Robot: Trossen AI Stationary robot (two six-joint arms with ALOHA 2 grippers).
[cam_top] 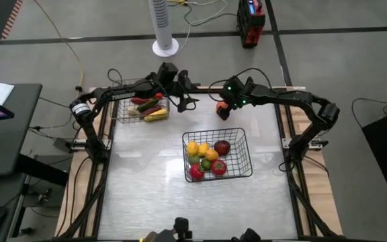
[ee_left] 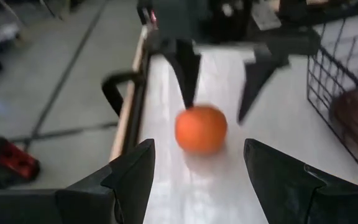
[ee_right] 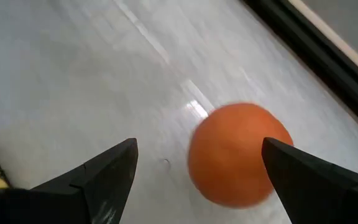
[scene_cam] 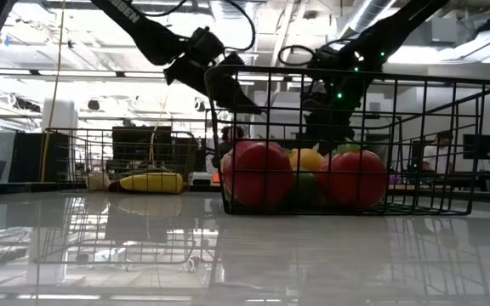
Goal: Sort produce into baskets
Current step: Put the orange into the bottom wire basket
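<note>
The worktop [cam_top: 146, 175] is a pale, glossy sheet in a dark frame, with both dark arms reaching in over its far edge. The black basket [cam_top: 242, 149] sits near the middle of the worktop, a little toward the right edge, and holds the round pieces: some yellow ones [cam_top: 193, 148], a dark red one [cam_top: 222, 147], a green one [cam_top: 205, 164] and two bright red ones [cam_top: 218, 167] along its near side; in the low view those red pieces [scene_cam: 260, 174] press against the front wires. The grey basket [cam_top: 123, 115] stands at the far left corner and carries the long pieces, among them a red one [cam_top: 145, 100], a dark green one [cam_top: 150, 109] and a yellow one [cam_top: 156, 116] lying side by side. The left gripper [cam_top: 185, 101] hangs just beside that basket's right end, over the far edge, its fingers [ee_left: 129, 180] apart and holding nothing. The right gripper [cam_top: 223, 111] is near the far edge, behind the black basket, lowered over a round orange fruit [ee_right: 240, 154] that lies alone on the bare worktop; its fingers [ee_right: 104, 171] are spread wide on either side of the fruit, and I cannot tell whether they touch it. The left wrist view shows the same orange [ee_left: 201, 129] between those two fingers.
</note>
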